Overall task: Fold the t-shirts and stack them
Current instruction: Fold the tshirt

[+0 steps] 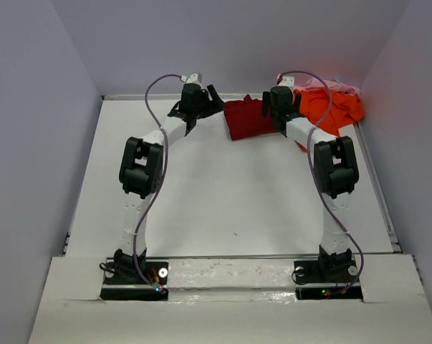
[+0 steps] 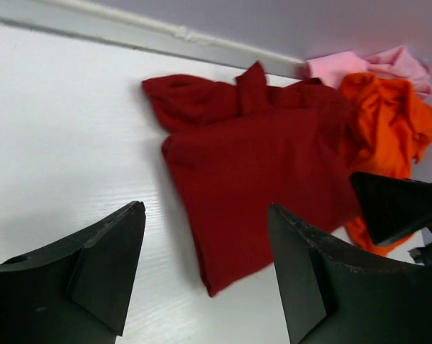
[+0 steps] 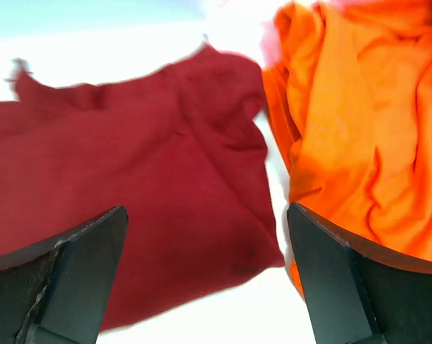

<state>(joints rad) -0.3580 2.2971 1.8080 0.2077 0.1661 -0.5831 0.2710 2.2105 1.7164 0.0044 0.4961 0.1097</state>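
- While poised over the far side of the table, kept both sets of jaws spread wide, gripping nothing: left gripper and right gripper alike.
- Found the maroon t-shirt lying roughly folded between them near the back wall, edges uneven, one corner poking out.
- Found the orange t-shirt crumpled just right of it, touching, and the pink t-shirt bunched behind.
- Judged a pinch at that shared border likely to catch maroon and orange together and drag both.
- Judged a shallow grab likely to lift only the top layer and undo the fold.
- Judged a collision possible, given such closely spaced arms.
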